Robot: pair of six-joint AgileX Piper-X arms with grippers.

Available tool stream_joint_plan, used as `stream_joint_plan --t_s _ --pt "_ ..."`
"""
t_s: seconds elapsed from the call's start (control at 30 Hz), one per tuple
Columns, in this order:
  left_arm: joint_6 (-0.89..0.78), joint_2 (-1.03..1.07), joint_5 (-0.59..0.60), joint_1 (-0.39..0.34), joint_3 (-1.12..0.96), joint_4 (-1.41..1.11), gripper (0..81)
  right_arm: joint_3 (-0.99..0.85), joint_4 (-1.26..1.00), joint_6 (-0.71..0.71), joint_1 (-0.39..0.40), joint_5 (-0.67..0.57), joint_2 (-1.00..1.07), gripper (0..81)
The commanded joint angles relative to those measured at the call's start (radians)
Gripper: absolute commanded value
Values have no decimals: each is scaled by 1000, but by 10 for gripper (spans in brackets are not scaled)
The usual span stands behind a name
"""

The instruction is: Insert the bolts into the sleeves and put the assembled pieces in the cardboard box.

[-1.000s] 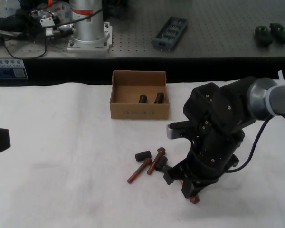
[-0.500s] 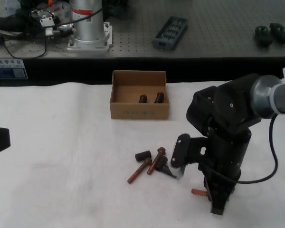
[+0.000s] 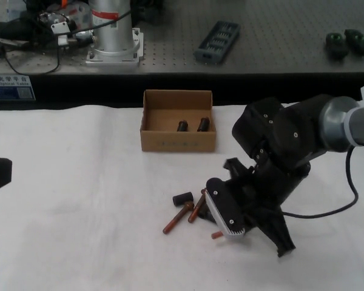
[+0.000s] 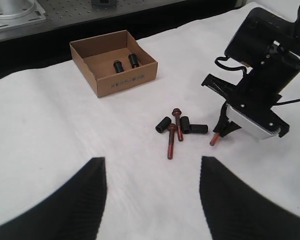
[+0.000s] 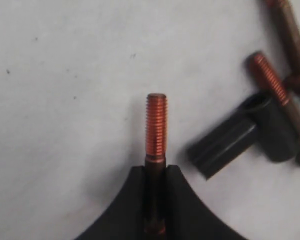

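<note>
bolt (image 5: 155, 125): copper-coloured, clamped near its head end by the right gripper (image 5: 155, 171); the threaded tip pokes out free, probably so it can slide into a sleeve. it hangs low, on the arms' side of the cardboard box (image 3: 178, 143).
right gripper: fingers closed tight on the bolt.
sleeves (image 4: 185, 125): black, lying loose on the white cloth (image 3: 79, 182) with two more bolts (image 4: 170, 141), between the box and the held bolt.
left gripper (image 4: 152, 200): fingers spread wide, holding nothing, well back from the box.
assembled pieces (image 3: 182, 126): two, lying side by side inside the box.
</note>
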Motion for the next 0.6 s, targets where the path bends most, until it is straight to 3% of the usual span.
stream_joint_plan --t_s 0.0,0.33,0.43,0.57 --pt "16 0 -8 2 -6 -2 407 -2 -61 -164 2 -98 -23 29" --pt "16 0 -8 2 -6 -1 407 -2 96 -850 38 -102 -23 29" --pt "16 0 -8 2 -6 -1 407 9 130 -965 39 -102 -23 29" --pt "16 0 -8 2 -6 -1 407 41 123 -970 41 -50 -23 29"
